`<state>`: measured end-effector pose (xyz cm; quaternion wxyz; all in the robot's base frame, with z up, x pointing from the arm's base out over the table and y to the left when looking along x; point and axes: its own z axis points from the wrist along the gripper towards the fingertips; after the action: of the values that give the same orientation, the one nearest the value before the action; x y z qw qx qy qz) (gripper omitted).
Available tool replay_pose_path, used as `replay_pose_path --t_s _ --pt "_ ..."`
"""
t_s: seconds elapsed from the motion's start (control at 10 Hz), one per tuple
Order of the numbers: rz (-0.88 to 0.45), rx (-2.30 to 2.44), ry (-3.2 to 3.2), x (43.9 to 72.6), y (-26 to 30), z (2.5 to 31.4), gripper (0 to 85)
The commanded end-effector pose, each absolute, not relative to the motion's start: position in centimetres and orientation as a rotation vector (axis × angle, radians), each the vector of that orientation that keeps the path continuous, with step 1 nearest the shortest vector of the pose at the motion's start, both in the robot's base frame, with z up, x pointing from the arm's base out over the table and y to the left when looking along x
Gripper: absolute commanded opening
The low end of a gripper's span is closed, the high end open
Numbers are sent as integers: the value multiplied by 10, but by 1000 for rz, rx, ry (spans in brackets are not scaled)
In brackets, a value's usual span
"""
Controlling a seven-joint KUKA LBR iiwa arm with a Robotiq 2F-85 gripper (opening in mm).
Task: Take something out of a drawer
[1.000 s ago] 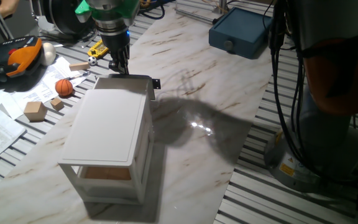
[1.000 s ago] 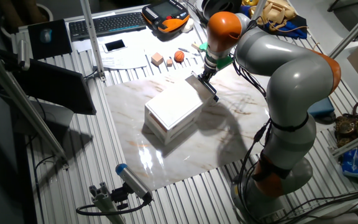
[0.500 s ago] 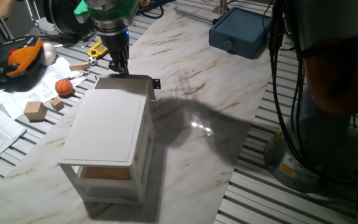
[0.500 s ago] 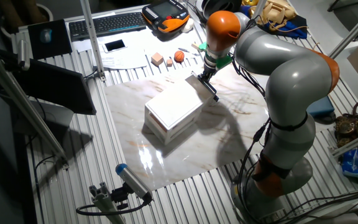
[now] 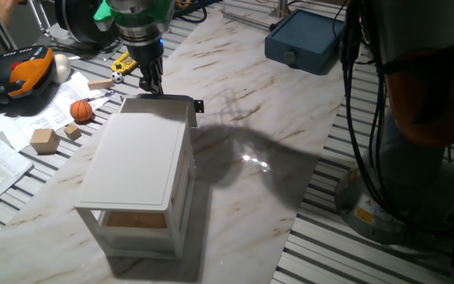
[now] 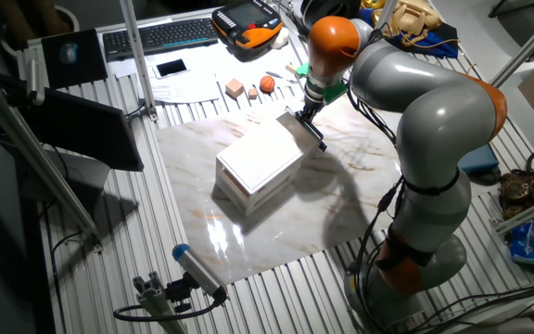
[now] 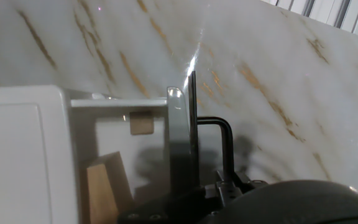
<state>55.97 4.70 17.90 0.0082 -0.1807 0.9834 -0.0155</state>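
Gripper point(image 5: 151, 85) poised over the top drawer point(image 7: 180, 143), pulled partly out of the white cabinet point(image 5: 136, 158); finger spread cannot be told; tan wooden block point(image 7: 103, 186) lies inside the drawer, just beside the gripper; black handle point(image 7: 221, 146) adjacent.

My end effector point(image 5: 151, 83) is black, under a green collar. The cabinet point(image 5: 136, 162) is plain white; its top drawer point(image 7: 132, 134) is white inside, with a black handle point(image 7: 219, 140). The block point(image 7: 107, 186) in it is light tan wood. The counter point(image 5: 266, 102) is white marble with tan veins. A ball point(image 5: 81, 110) is orange.
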Motion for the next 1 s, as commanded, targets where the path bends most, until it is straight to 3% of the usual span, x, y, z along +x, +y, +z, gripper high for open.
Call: replay_pose_path --t_s 0.0,0.9 --pt "-64 -565 3078 560 47 179 0" --pt "-84 -520 3104 561 44 180 0"
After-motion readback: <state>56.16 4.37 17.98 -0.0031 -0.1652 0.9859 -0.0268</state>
